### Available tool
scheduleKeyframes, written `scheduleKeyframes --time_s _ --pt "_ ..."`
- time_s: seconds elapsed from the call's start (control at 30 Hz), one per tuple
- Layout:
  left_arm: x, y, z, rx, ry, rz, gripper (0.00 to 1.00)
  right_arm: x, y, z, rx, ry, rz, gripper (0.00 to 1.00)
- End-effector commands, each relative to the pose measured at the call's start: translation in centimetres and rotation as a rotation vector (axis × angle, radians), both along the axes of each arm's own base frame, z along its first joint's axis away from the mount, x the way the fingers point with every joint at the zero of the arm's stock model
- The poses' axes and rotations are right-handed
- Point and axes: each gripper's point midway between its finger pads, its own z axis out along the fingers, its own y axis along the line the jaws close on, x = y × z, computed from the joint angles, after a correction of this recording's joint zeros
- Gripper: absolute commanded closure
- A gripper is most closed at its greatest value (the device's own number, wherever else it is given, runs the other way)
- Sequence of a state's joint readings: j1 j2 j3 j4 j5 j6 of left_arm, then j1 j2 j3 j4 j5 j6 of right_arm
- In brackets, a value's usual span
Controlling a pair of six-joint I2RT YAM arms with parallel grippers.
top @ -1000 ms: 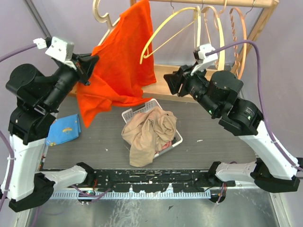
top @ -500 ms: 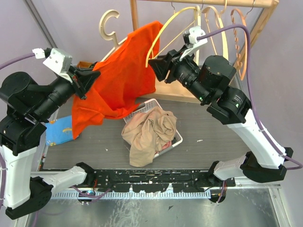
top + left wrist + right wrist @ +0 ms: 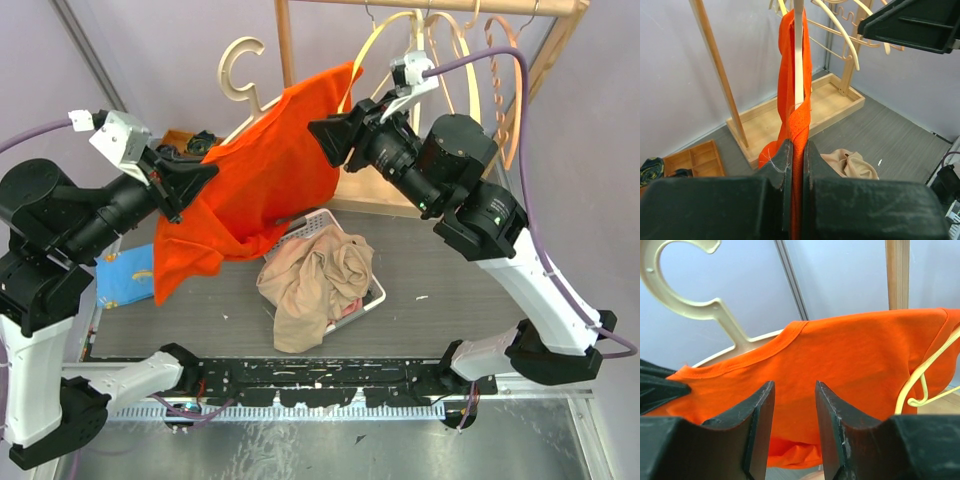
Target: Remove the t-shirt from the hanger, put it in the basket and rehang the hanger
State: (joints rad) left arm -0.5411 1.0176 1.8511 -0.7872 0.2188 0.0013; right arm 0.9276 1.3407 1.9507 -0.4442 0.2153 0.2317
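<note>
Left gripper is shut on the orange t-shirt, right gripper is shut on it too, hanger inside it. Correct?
No. The right gripper is open: the right wrist view shows its jaws apart, the orange t-shirt beyond them. The left gripper is shut on the t-shirt, with the hanger inside it.

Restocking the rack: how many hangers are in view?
4: a cream hanger inside the orange t-shirt, and a yellow hanger, a pale hanger and a brown hanger on the rail. The right arm may hide more.
</note>
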Motion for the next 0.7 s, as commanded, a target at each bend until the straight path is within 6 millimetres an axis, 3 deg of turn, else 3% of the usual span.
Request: scheduleKeyframes --time_s 0.0,0.13,0.43,0.67 --pt "-1.1 -0.5 2.5 -0.071 -0.064 -0.055 1.00 0.9 -1.0 2.7 0.137 0.010 -0.041 0.57" --pt "-1.0 -0.6 2.5 -0.078 -0.057 -0.056 1.00 2.0 -0.5 2.6 0.157 0.037 -0.043 0.57" --pt "0.0 -1.1 2.3 -0.111 -0.036 -0.043 1.00 2.3 2.1 2.5 0.168 0.059 0.040 0.57" --pt "0.2 -1.4 2.4 -0.110 -0.039 -0.050 1.00 2.8 3.0 2.4 0.196 0.079 0.052 0.58"
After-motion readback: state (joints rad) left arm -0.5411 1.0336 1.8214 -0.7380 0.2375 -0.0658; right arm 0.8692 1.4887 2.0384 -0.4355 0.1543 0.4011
